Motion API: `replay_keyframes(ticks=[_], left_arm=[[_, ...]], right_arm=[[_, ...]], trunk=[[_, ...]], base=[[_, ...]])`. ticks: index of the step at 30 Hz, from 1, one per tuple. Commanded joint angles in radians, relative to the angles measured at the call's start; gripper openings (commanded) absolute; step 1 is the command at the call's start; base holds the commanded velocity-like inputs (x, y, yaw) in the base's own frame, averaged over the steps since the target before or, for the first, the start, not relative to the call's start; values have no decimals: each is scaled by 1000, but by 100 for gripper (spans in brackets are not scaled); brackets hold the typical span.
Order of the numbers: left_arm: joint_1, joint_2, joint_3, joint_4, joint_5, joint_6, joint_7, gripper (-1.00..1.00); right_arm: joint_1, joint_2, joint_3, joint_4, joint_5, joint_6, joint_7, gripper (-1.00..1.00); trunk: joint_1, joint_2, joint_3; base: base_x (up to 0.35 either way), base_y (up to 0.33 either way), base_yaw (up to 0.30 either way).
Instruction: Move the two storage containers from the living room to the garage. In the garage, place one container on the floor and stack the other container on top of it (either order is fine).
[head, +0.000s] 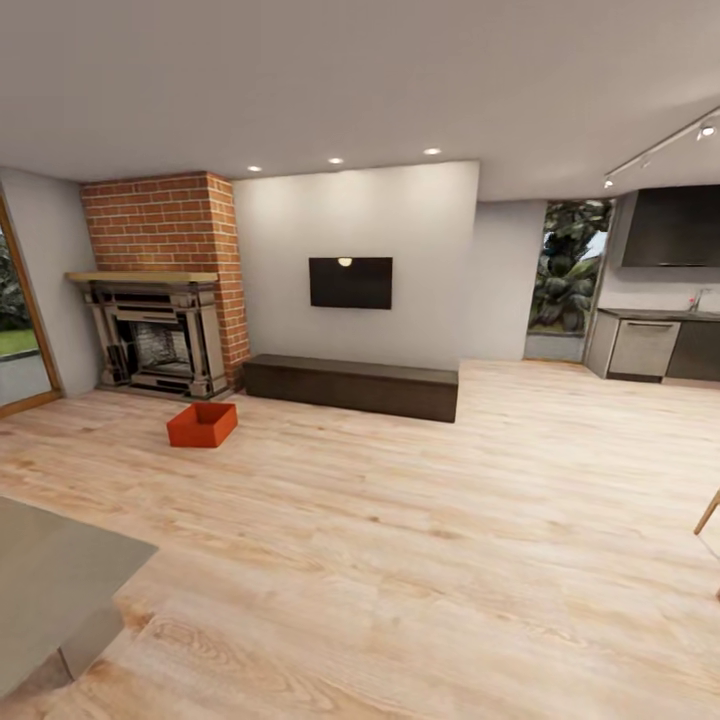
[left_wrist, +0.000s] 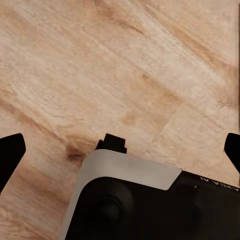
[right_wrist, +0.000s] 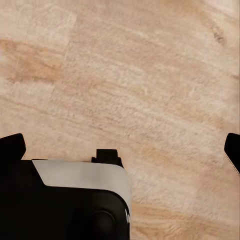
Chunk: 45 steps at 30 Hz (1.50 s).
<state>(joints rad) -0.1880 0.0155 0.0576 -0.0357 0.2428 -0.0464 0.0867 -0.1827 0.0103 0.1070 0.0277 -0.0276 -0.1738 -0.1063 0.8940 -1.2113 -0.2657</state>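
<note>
Sitting before the fireplace (head: 160, 340), one orange bin (head: 202, 424); wrist cameras face planks (left_wrist: 125, 75).

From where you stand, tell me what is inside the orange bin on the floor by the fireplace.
The orange-red rectangular open-top plastic bin shows only its own inner walls, with nothing rising above the rim. Its near wall hides the bottom, so something lying flat there could not be seen.

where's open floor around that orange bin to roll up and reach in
The orange-red open-top plastic bin sits alone on the light wood-plank floor. Bare planks run from its near and right sides across the room's middle. Tighter behind it: the ornate fireplace under the red brick chimney, and the long dark low bench. A grey slab crowds the near left corner.
</note>
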Motion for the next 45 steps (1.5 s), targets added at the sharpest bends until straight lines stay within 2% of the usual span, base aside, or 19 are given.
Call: replay_keyframes(ticks=[1,7,16,28,41,45], left_arm=[[-1,0,5,1,1,-3,1,100],[-1,0,4,1,0,-3,1,100],[-1,0,2,1,0,-3,1,100],[-1,0,1,0,0,-3,1,100],[-1,0,1,0,1,-4,1,100],[-1,0,1,0,1,-4,1,100]], right_arm=[[-1,1,8,3,-3,-4,-4,100],[-1,0,-2,3,-13,-2,6,100],[-1,2,7,3,3,-4,9,100],[-1,2,9,3,2,-4,8,100],[-1,13,3,3,1,-4,-5,100],[-1,12,1,3,-5,-3,0,100]], trunk=[[1,-1,-1],[1,-1,-1],[1,-1,-1],[1,-1,-1],[1,-1,-1],[1,-1,-1]], base=[[330,0,0],[330,0,0],[330,0,0],[330,0,0],[330,0,0],[330,0,165]])
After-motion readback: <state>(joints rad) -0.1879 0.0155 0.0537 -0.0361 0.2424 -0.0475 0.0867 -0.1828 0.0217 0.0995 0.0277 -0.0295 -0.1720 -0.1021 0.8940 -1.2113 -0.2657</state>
